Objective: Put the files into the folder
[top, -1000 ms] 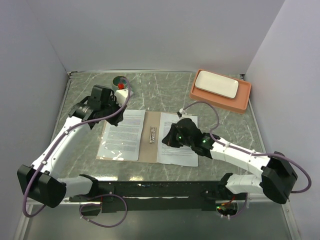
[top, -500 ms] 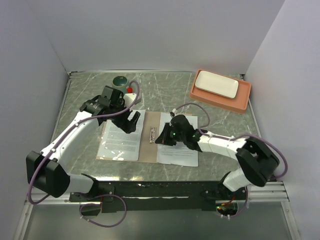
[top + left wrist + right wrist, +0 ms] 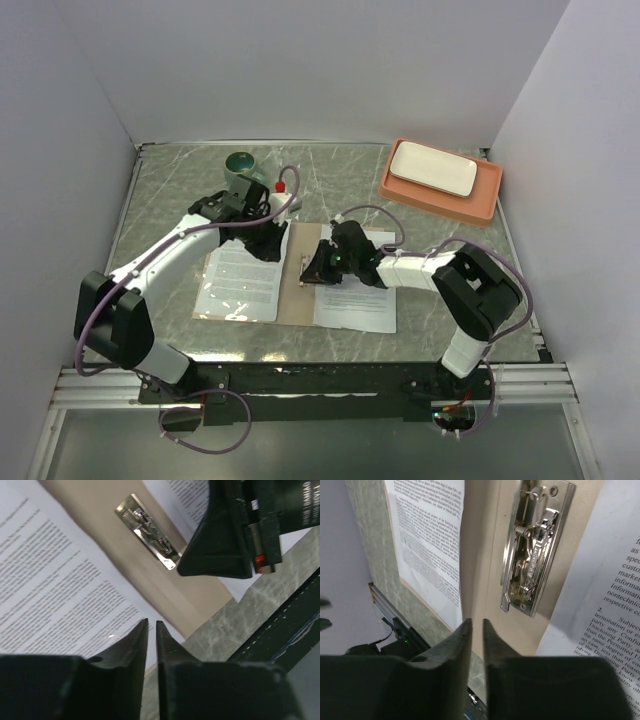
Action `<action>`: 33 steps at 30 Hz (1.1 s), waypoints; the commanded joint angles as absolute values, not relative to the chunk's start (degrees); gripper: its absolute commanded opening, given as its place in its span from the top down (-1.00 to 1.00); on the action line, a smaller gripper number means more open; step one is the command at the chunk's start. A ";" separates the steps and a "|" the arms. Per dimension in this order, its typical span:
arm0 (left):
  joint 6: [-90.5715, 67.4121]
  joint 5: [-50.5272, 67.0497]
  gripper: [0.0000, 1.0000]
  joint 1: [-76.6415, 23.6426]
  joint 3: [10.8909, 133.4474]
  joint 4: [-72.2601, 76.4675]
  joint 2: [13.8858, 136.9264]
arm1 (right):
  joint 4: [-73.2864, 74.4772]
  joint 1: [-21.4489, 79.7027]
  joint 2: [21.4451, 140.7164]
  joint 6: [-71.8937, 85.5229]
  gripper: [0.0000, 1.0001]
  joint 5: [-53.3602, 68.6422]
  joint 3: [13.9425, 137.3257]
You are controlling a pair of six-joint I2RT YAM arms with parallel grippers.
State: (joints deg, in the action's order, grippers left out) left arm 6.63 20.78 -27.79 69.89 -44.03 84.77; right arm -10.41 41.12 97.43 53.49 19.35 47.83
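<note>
The files lie as two sheets on the open folder [image 3: 301, 306]. The left sheet [image 3: 243, 275] covers its left half and the right sheet [image 3: 358, 296] covers its right half, so only a tan strip down the middle shows. Spread like this, the papers leave the metal clip [image 3: 532, 555] bare on that strip, which looks deliberate, because the fastener has to be reachable before the pages can go under it. Each sheet has its long axis running from the near edge of the table [image 3: 165, 205] toward the far wall, tipped a little to one side. The clip and the spine run the same way, while the folder as a whole stretches left to right. The left gripper [image 3: 152, 625] hangs over the inner edge of the left sheet with its jaws nearly together, a thin slit between them and nothing in it. The right gripper [image 3: 476, 625] points down just beside the clip's near end, also barely ajar and empty. Both tools crowd the spine, so the step in hand is probably working the clip or nudging a page toward it. Well apart at the far right sits an orange tray [image 3: 490, 208] carrying a white plate [image 3: 432, 168], and a green bowl [image 3: 240, 161] stands at the far left.
</note>
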 commanded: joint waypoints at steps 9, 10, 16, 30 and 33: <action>3.25 22.94 0.98 -31.73 70.05 -34.46 92.63 | -13.62 37.88 100.19 52.38 0.46 23.12 46.84; 2.99 23.03 0.98 -31.82 70.05 -33.76 93.07 | -13.45 37.79 100.37 52.30 0.46 23.20 46.85; 1.50 23.11 0.98 -32.08 69.87 -31.55 95.89 | -16.26 36.91 102.21 52.73 0.50 24.52 44.74; 2.02 25.05 0.98 -32.34 66.53 -29.09 100.02 | -15.47 36.74 105.55 53.70 0.63 23.29 46.58; 2.37 25.22 0.98 -32.34 65.66 -28.48 100.37 | -13.72 36.65 105.47 53.17 0.66 22.15 47.11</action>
State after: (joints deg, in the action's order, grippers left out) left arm 2.15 22.98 -32.08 66.41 -30.94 99.85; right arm -16.62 36.97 104.42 54.22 25.23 45.32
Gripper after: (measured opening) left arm 0.022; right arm 0.177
